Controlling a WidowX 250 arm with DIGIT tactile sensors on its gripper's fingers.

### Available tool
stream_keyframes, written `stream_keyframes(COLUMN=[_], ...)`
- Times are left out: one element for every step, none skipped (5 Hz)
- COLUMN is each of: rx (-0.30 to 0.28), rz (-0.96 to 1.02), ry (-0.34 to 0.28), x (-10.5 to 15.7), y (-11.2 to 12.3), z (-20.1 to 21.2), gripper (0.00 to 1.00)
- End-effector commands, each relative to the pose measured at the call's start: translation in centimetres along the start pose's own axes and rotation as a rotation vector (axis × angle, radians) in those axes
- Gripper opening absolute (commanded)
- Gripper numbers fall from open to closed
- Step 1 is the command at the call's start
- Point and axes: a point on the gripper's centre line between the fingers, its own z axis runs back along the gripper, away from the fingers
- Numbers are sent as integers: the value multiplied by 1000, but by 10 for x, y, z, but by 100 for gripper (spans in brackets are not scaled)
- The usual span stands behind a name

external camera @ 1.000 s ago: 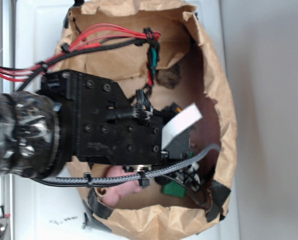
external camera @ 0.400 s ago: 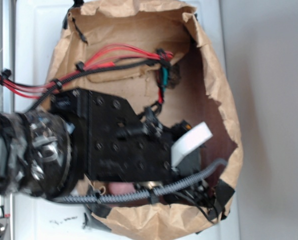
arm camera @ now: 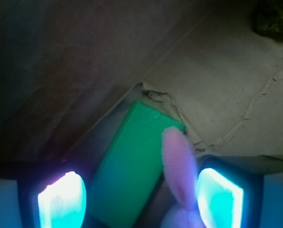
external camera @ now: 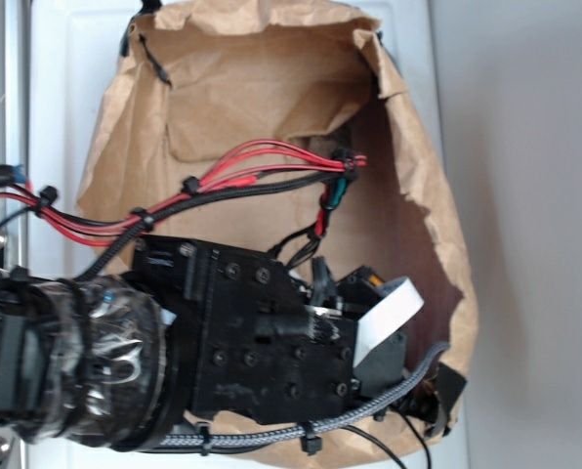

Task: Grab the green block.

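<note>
Arm reaches low into the paper bag [external camera: 271,88], wrist pointing down. Gripper [arm camera: 141,194] jaws spread wide, holding nothing. Green block [arm camera: 132,166] lies between the 2 fingers [arm camera: 61,199], pink bunny ear [arm camera: 179,171] across it, possibly touching.

Arm [external camera: 252,352] lower now — pink bunny [arm camera: 179,190] hidden outside.

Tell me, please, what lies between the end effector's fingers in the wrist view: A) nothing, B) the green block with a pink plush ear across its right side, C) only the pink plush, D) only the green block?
B: the green block sits between the open fingers, with the pink plush ear overlapping its right side.
</note>
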Motion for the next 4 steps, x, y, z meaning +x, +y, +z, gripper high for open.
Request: stream_keyframes(rx=[-28,-72,-97,-101], rz=[37,5,5,65], ry=[-14,-24,-18,-41], x=[9,9,3,-7], y=[-26,-27,-29,-34], z=[8,2,-5,-12], gripper=[100,100,100,100])
